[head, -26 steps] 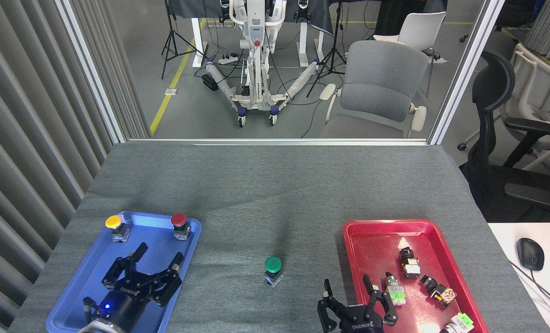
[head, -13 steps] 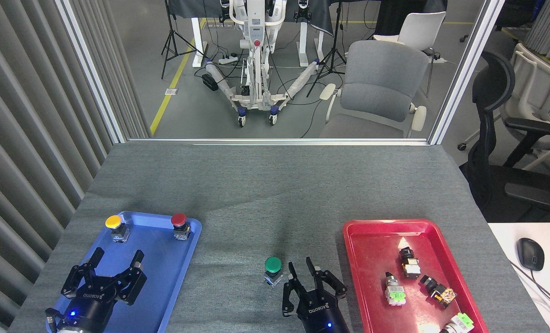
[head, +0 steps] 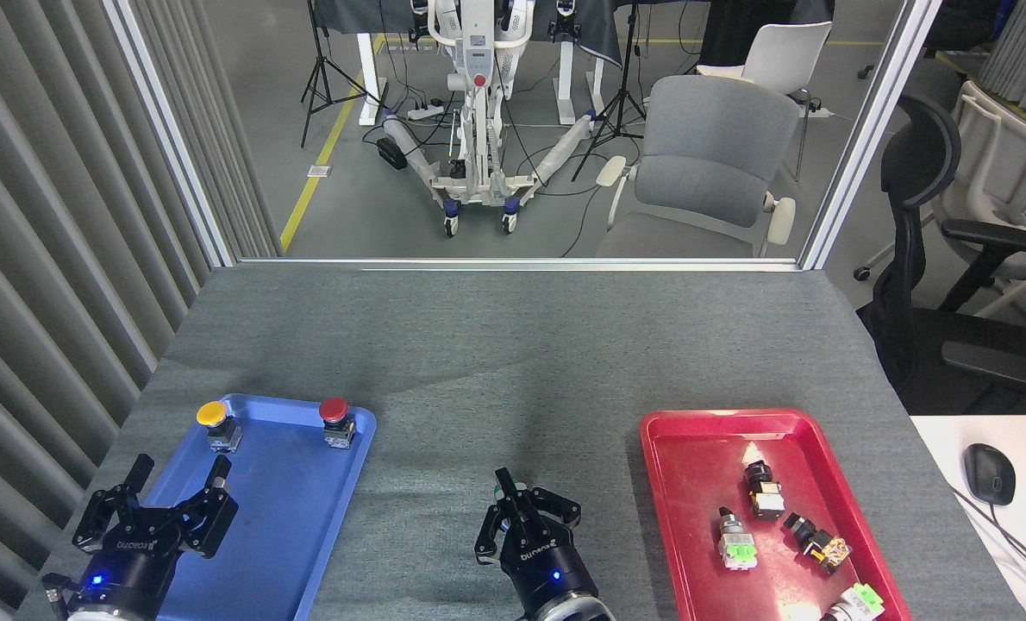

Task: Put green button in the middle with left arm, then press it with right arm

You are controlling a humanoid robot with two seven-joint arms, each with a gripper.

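My right gripper stands on the middle of the grey cloth table, fingers drawn together and pointing forward where the green button stood. The green button is almost wholly covered by it; only a small greenish sliver shows beside the fingers. I cannot tell whether the fingertips touch its cap. My left gripper is open and holds nothing, low at the near left over the left side of the blue tray.
A yellow-capped button and a red-capped button stand at the blue tray's far end. The red tray on the right holds several small switches, two with light-green tips. Bare cloth stretches behind the trays.
My right gripper swung left from the red tray's near corner, came over the green button and drew its fingers together. My left gripper pulled back toward the near left, staying open.
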